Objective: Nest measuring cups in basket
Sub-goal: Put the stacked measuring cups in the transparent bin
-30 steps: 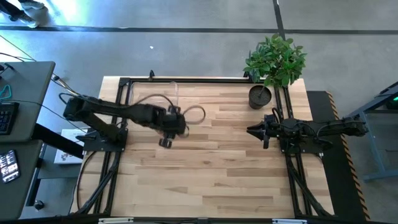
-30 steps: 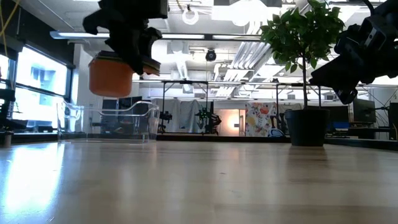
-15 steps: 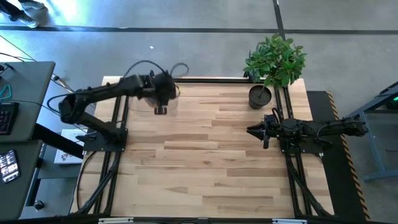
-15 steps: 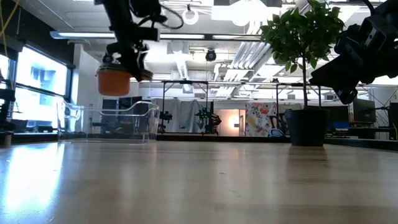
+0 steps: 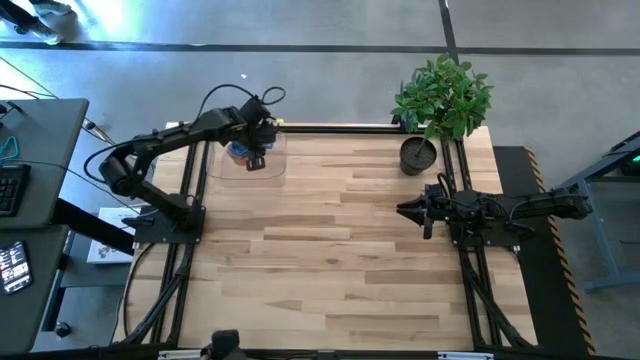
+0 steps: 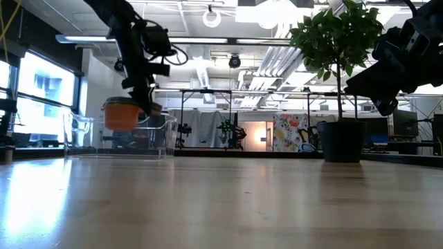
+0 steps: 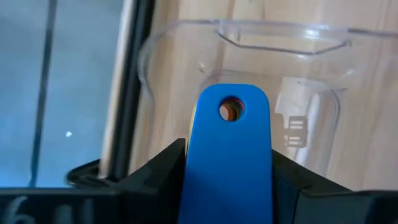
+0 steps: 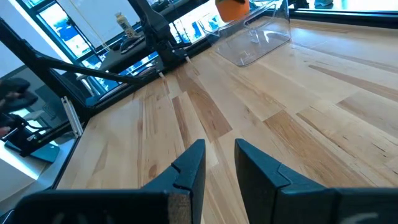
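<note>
Cups [image 6: 121,114], light stiff slick plastic, are hanging over the basket [image 5: 272,165]; your left gripper [image 5: 254,160] is pinching their flat handles, right gripper [image 5: 418,212] idling slightly open

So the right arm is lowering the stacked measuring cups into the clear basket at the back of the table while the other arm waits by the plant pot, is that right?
Not quite: it is the left gripper holding the measuring cups over the basket, as the high view shows. The right gripper is the one waiting, open, near the plant pot.
</note>
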